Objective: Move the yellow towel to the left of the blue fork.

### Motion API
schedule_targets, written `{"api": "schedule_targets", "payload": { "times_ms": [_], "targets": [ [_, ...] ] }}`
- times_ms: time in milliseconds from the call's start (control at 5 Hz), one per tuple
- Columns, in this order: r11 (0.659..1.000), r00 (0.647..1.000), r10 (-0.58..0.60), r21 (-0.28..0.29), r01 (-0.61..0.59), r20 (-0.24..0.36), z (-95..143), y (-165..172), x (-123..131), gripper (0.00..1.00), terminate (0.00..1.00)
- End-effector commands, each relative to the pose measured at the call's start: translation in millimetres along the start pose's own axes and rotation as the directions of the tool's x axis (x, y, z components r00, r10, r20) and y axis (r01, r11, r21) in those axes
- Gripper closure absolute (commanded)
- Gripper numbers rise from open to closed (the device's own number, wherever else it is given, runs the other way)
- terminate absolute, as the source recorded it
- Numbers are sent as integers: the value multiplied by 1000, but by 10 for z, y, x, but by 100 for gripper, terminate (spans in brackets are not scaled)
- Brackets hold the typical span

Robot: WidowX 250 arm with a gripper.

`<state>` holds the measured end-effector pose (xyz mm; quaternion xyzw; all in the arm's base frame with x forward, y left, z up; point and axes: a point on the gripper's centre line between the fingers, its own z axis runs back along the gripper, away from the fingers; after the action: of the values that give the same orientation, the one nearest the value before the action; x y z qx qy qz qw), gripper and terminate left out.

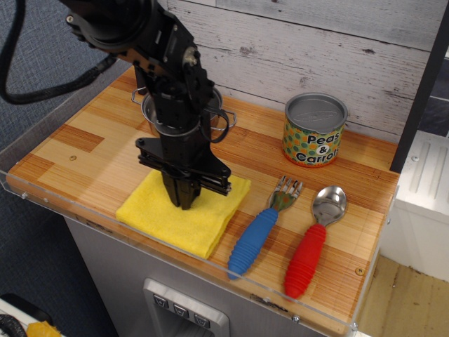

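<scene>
Hand (pixel 184 200), fingers together, presses flat yellow terry towel (pixel 184 214) nr table (pixel 91 151) front edge; blue-handled fork (pixel 259 232) alongside; steel pot (pixel 158 116) behind.

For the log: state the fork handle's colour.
Bright blue, ribbed fork; seen in the only view.

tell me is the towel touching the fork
Apart. The one camera view shows a strip of bare wood between the towel's right edge and the fork's blue handle.
</scene>
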<state>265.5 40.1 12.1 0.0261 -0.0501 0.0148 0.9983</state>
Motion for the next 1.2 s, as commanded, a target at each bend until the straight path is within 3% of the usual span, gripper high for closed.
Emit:
{"api": "schedule_targets", "payload": {
  "times_ms": [0, 200, 1000],
  "targets": [
    [1000, 997, 8, 23, -10, 70, 247, 102, 74, 0, 0],
    [1000, 993, -4, 20, 2, 116, 370, 67, 89, 0, 0],
    [999, 988, -7, -37, 13, 155, 701, -18, 111, 0, 0]
  ]
}}
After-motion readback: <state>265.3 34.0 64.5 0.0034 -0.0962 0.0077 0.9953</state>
